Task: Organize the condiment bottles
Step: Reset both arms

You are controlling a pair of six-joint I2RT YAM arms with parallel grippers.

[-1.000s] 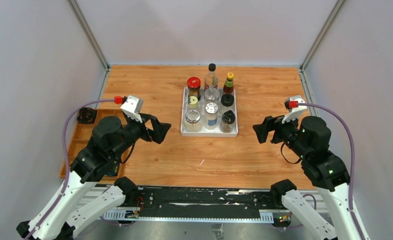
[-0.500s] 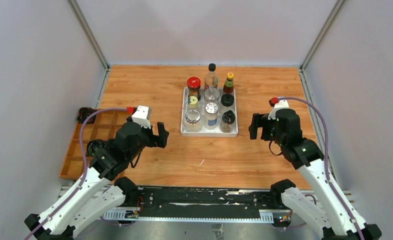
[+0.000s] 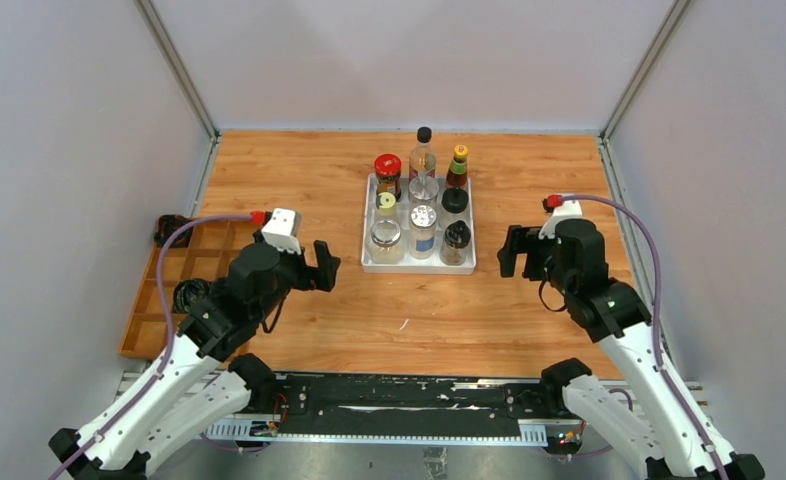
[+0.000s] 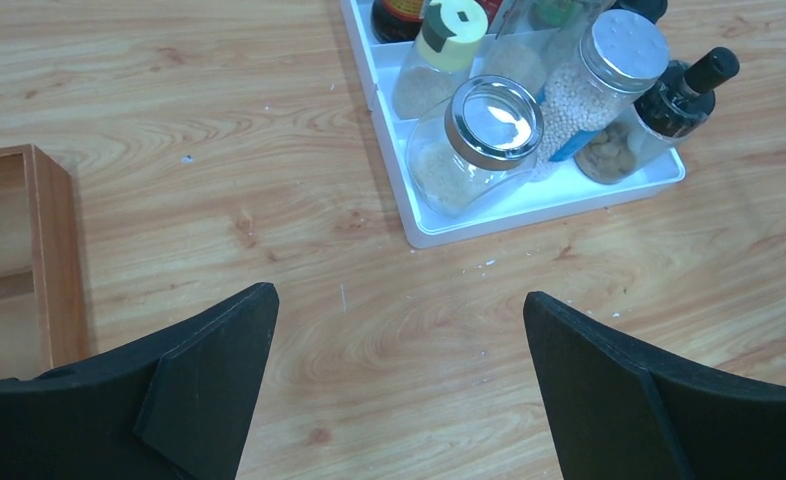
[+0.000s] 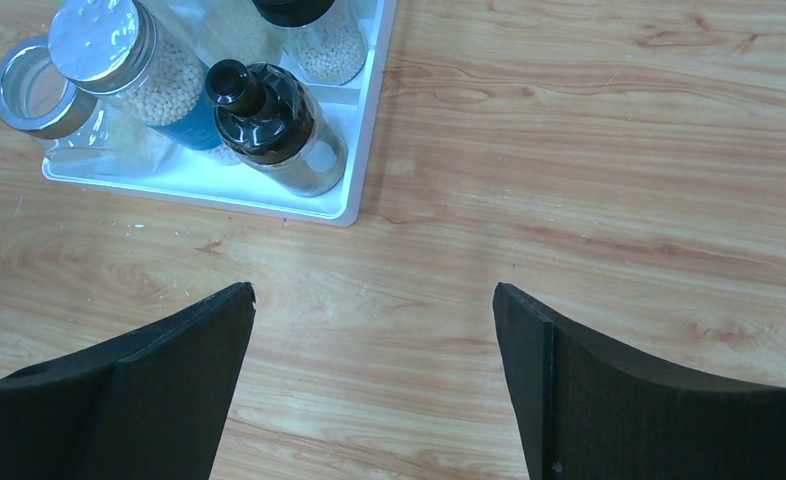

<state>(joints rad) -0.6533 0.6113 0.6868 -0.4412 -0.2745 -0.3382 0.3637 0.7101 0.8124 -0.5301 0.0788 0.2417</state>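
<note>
Several condiment bottles stand in three rows inside a flat white tray [image 3: 368, 264]. A red-capped jar [image 3: 388, 171], a tall clear bottle with a black cap [image 3: 423, 160] and a yellow-capped bottle [image 3: 458, 167] make up the back row. The front row holds a silver-lidded jar [image 4: 487, 128], a silver-topped shaker [image 4: 614, 60] and a dark black-capped bottle [image 5: 274, 112]. My left gripper [image 3: 322, 268] [image 4: 399, 295] is open over bare wood, left of the tray's front corner. On the other side my right gripper [image 3: 514, 251] [image 5: 372, 290] is open too, near the tray's front right corner. Neither holds anything.
A wooden divided organizer [image 3: 159, 290] [image 4: 24, 260] lies at the table's left edge, behind my left arm. A small black object [image 3: 171, 229] sits at its far end. Grey walls close the table in on three sides.
Both arms have shifted posture and their wrists have turned over the last second. The grippers remain beside the tray, the right one slightly nearer it. The bottles have not moved.
</note>
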